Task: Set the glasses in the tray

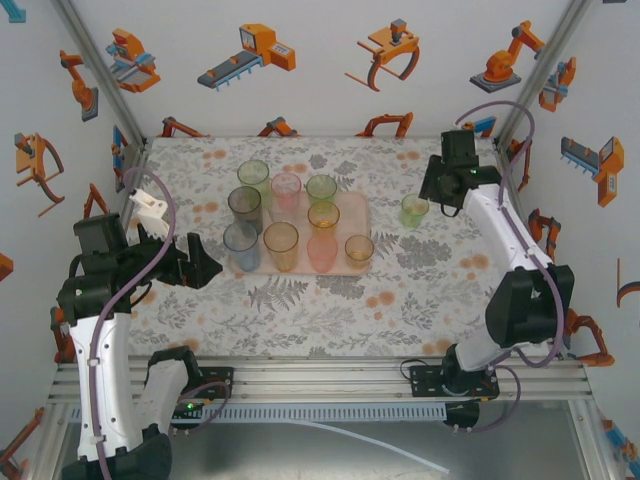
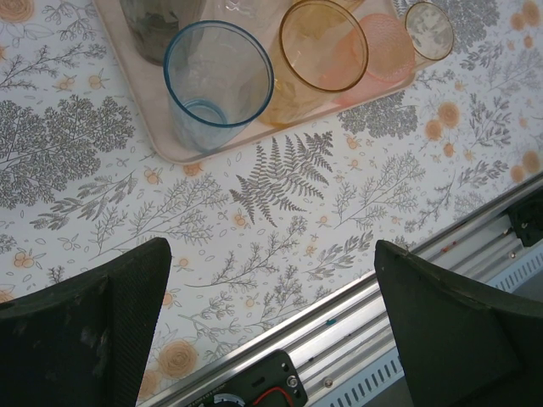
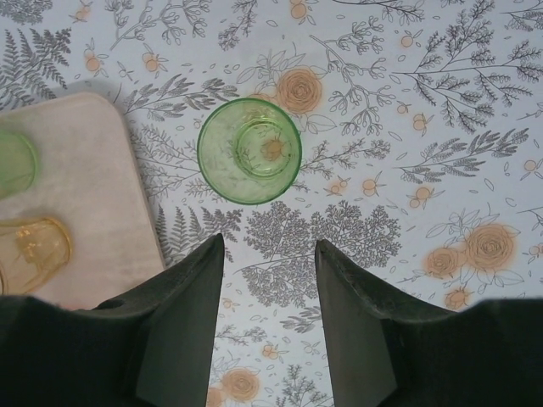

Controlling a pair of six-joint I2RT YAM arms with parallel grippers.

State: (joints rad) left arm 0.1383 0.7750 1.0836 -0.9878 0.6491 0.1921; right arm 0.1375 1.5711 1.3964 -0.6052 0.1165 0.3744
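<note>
Floral tabletop [image 1: 300, 300]: we list one green glass [image 3: 249, 150], upright, beside the tray [image 3: 93, 170], straight ahead of the nearer right gripper [image 3: 269, 248], jaws parted, empty.

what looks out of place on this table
One green glass stands upright on the floral table, right of the tray and apart from it, while the other glasses sit on the tray. Nothing looks tipped, spilled or broken.

White arm links [image 1: 108, 372], black joint housings [image 1: 525, 300], lilac cables [image 1: 165, 215], matte black end effector fingers [image 2: 93, 326]
</note>
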